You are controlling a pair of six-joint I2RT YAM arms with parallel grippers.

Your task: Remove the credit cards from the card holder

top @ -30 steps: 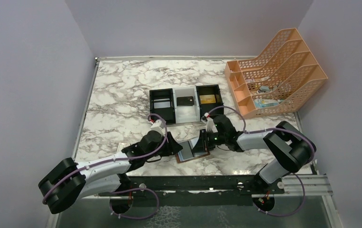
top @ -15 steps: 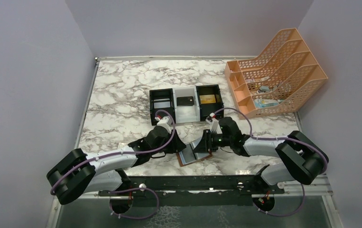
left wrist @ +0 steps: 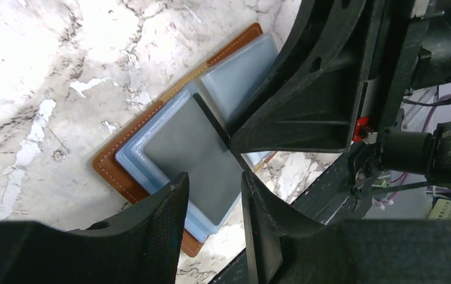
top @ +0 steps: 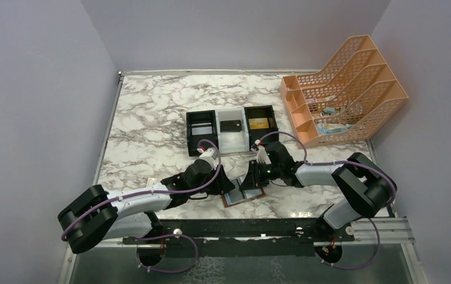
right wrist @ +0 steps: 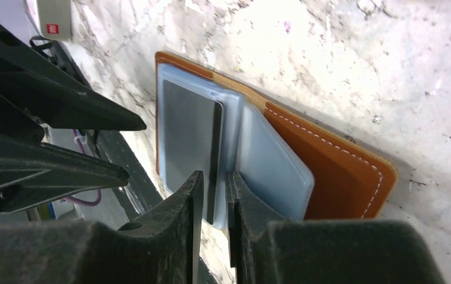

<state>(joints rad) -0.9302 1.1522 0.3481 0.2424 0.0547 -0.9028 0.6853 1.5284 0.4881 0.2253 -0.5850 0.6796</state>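
Your top external view looks down from above and behind the arm bases, taking in the whole marble table (top: 152, 112) from well off. Your left wrist view sits close over the card holder (left wrist: 237, 74), looking down past the left gripper (left wrist: 214, 177) toward the right gripper (right wrist: 214, 176). Your right wrist view is just as close and faces back the opposite way. Both wrist views share the open card holder and each other's fingers. The top view shows that same spot small, near the table's front edge.

Left arm (top: 134, 204) and right arm (top: 320, 173) alike, white shells between bulky black joints, purple cables (top: 169, 190) looping alongside, white connector (top: 210, 155) at twelve o'clock of each wrist, matte black wedge-shaped fingers (left wrist: 158, 236), mesh-textured inner face on one
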